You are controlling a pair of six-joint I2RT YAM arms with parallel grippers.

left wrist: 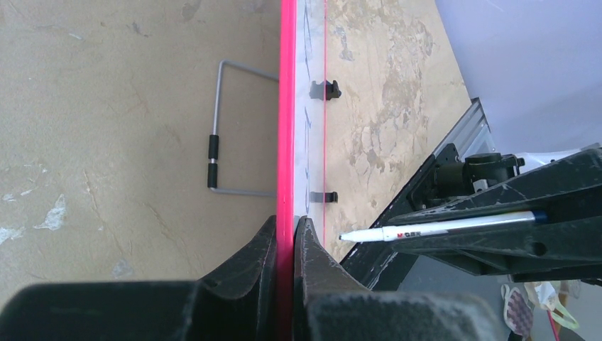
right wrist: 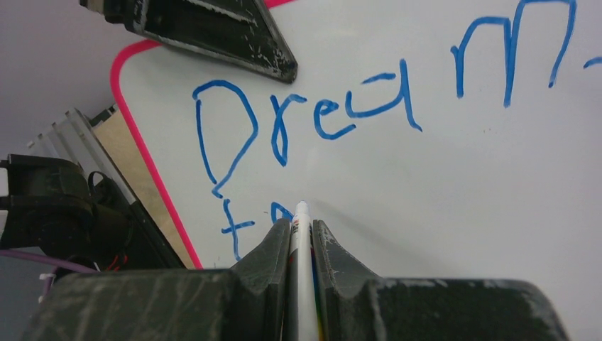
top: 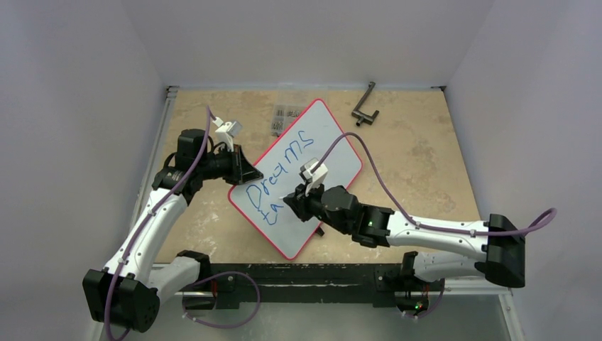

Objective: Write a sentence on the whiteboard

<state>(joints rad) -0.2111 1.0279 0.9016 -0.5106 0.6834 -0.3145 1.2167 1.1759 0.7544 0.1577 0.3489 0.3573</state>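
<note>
Right jaws: clamped on marker [right wrist: 302,231], tip at sentence [top: 280,169] | left jaws: clamped on whiteboard [top: 334,153] rim | long axis: bench [top: 426,156] near-left to far-right.

Black bent tool [top: 365,106] at back-rt of table [top: 426,170] (grey bits [top: 285,118] further left).

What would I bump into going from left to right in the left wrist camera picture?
wire handle → whiteboard, seen edge-on → marker
</note>
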